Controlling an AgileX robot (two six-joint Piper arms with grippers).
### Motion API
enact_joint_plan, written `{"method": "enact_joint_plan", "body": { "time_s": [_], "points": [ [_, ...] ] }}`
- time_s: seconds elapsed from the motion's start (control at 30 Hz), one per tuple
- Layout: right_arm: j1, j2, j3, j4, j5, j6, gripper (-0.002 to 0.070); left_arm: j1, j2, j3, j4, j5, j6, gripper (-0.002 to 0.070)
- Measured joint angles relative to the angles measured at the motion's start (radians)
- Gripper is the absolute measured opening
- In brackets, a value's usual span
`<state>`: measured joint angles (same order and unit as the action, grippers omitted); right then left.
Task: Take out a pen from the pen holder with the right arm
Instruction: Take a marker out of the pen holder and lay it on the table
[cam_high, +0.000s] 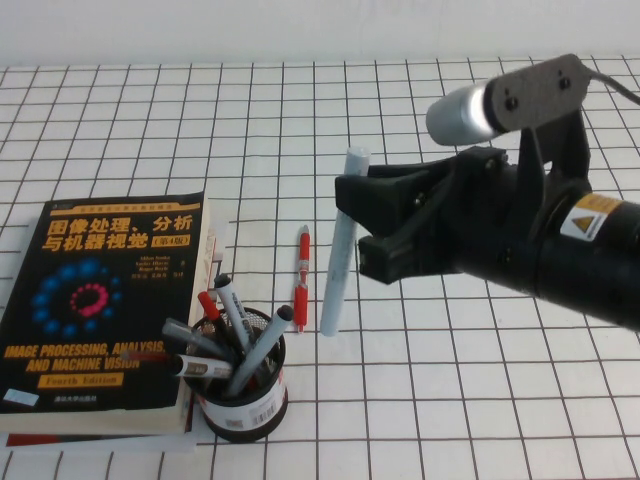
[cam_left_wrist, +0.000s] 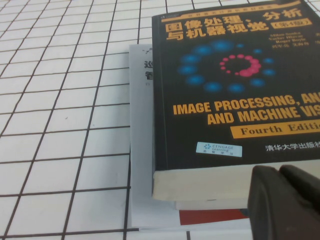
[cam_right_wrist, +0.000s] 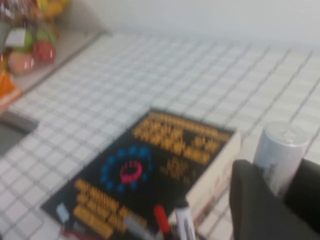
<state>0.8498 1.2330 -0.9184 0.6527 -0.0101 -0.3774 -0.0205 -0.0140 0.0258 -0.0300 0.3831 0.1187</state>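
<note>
My right gripper (cam_high: 352, 222) hangs above the table, shut on a pale grey-blue pen (cam_high: 340, 250) that stands nearly upright, its lower tip well above the tabletop. The pen is clear of the black pen holder (cam_high: 245, 405), which stands to the lower left with several markers in it. In the right wrist view the pen's top (cam_right_wrist: 281, 147) rises between the dark fingers (cam_right_wrist: 250, 200), with marker tips (cam_right_wrist: 165, 222) below. My left gripper (cam_left_wrist: 280, 172) is shut and empty at the near edge of the book (cam_left_wrist: 235, 75); it is out of the high view.
A red pen (cam_high: 301, 275) lies on the gridded table between the holder and the held pen. A thick black book (cam_high: 100, 300) sits on a thinner one left of the holder. Fruit (cam_right_wrist: 30, 35) shows off the table's left side.
</note>
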Motion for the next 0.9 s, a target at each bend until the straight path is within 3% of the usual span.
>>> {"method": "enact_joint_plan", "body": {
  "time_s": [0.33,0.9],
  "points": [
    [-0.204,0.225,-0.313,-0.206,0.651,0.309,0.0120,0.000,0.000,0.000,0.000,0.000,0.000,-0.0004],
    [-0.305,0.858,-0.862,-0.145,0.924,0.377,0.0120,0.000,0.000,0.000,0.000,0.000,0.000,-0.0004]
  ]
}}
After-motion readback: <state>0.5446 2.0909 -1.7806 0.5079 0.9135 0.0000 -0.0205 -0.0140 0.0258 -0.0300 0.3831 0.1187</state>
